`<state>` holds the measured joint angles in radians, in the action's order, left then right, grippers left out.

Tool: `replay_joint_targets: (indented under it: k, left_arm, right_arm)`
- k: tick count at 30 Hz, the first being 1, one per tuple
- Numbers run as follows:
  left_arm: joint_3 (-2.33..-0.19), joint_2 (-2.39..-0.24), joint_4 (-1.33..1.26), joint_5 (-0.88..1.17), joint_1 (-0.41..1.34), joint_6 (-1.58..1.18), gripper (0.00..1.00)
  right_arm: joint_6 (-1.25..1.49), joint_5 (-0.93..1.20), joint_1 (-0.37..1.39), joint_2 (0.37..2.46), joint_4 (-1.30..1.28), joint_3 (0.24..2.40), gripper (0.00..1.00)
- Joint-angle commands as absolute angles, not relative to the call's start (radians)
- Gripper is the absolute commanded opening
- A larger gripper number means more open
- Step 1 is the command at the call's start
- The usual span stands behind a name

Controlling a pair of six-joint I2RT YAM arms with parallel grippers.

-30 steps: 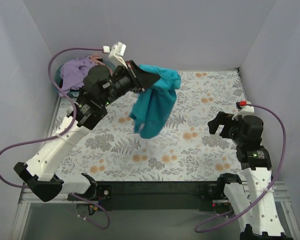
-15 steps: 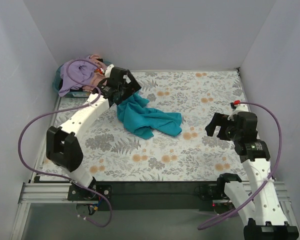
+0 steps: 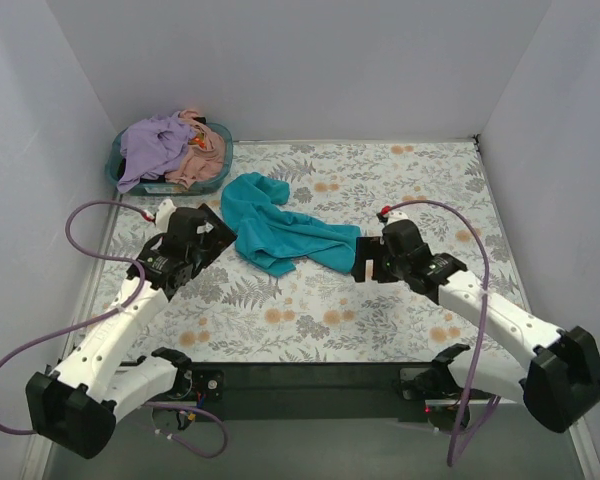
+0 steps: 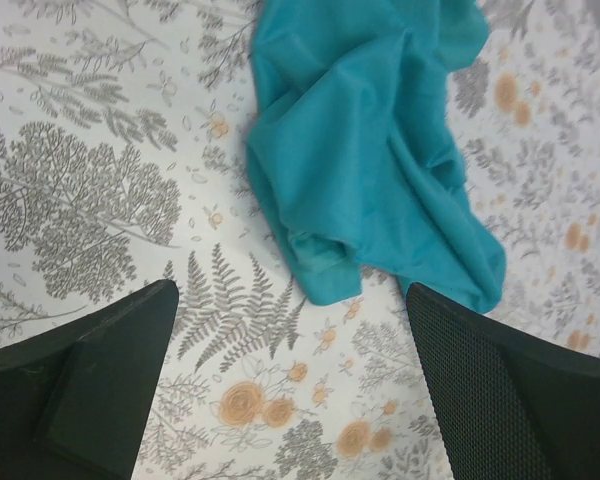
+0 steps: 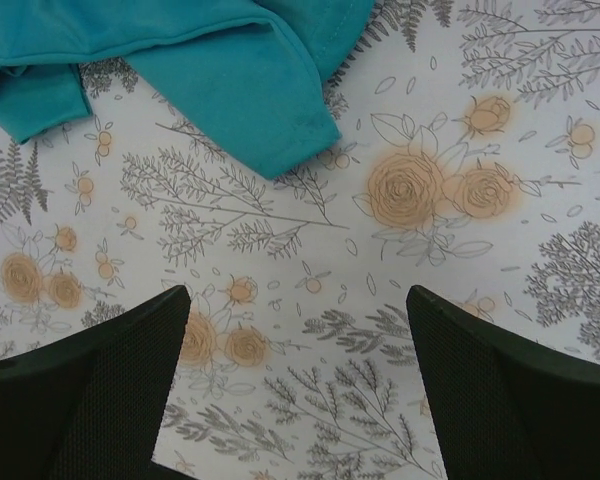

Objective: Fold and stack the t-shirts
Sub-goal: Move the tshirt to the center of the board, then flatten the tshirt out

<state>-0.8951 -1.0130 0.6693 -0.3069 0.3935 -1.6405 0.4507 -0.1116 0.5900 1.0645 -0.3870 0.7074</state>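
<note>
A teal-blue t-shirt (image 3: 280, 232) lies crumpled on the floral cloth, left of centre. My left gripper (image 3: 216, 232) stands open just left of it. In the left wrist view, the teal shirt (image 4: 370, 170) lies ahead of the left gripper (image 4: 290, 292), with nothing between the fingers. My right gripper (image 3: 366, 266) is open by the shirt's right end. The right wrist view shows a teal shirt corner (image 5: 230, 80) ahead of the empty right gripper (image 5: 295, 292). A lavender t-shirt (image 3: 150, 145) and a peach-pink t-shirt (image 3: 206, 162) are heaped in the basket.
The teal plastic basket (image 3: 113, 170) sits at the back left corner. Grey walls close in the table on the left, back and right. The grey-and-orange floral cloth (image 3: 400, 180) covers the tabletop. Purple cables loop beside both arms.
My left gripper has opened and let go of the teal shirt, which dropped onto the table. The left arm pulled back toward me. The right arm swung left to the shirt's right end.
</note>
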Motion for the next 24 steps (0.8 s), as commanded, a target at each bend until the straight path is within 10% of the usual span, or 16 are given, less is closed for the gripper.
replay_joint_targets:
  k: [1,10,12,17,24]
  left_arm:
    - [-0.813,-1.000,0.664,-0.249,0.391,-1.649,0.98]
    - [-0.686,-1.006,0.506,-0.005,0.394,-1.654,0.98]
    - [-0.660,-1.035,0.470,0.046,0.396,-1.655,0.98]
    - [-0.647,-1.103,0.426,0.058,0.451,-1.666,0.98]
    - [-0.704,-1.227,0.387,-0.059,0.618,-1.712,0.98]
  right_arm:
    - [0.503,-0.173,0.612,1.167,-0.198,0.744,0.95]
    - [0.515,-0.261,0.617,1.505,-0.117,0.859,0.75]
    - [0.512,-0.273,0.617,1.554,-0.106,0.874,0.32]
    - [0.486,-0.316,0.614,1.577,-0.091,0.902,0.02]
    - [0.476,-0.371,0.606,1.416,-0.095,0.845,0.01]
